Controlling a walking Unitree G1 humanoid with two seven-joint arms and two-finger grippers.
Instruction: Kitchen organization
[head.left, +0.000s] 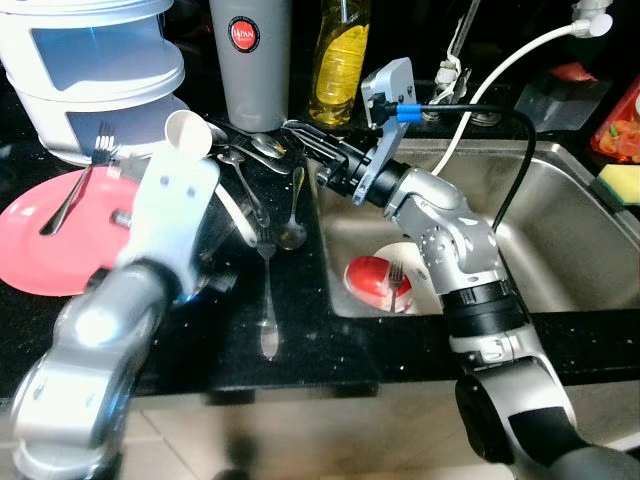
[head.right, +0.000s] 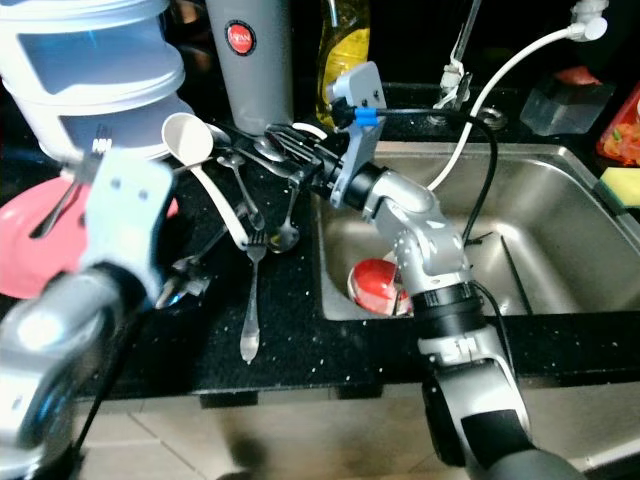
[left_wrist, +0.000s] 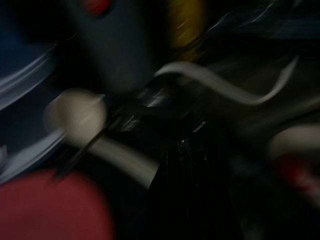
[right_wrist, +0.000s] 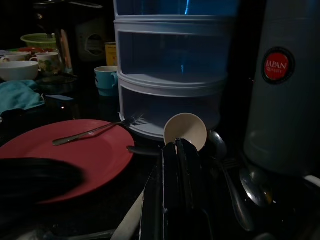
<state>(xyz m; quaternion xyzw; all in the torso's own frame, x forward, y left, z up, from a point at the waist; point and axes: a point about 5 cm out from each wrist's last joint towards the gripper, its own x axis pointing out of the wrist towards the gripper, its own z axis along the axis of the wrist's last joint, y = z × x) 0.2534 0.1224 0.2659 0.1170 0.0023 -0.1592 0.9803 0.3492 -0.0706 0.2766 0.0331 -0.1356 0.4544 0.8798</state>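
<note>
Cutlery (head.left: 262, 190) heaped on tabletop by sink's (head.left: 560, 250) left rim | my right jaws (head.left: 310, 140) pressed together, empty, above heap | my left jaws (left_wrist: 185, 165) blurred, cannot tell | white ladle (head.right: 200, 160) among heap

Both head eyes look steeply down on the black stone counter (head.left: 300, 300) and steel sink (head.left: 560, 230). The right wrist camera sits low, close behind its fingers, facing the round red plate (right_wrist: 75, 155). Left wrist view's dark, blurred, sharing that white ladle (left_wrist: 75, 112).
</note>
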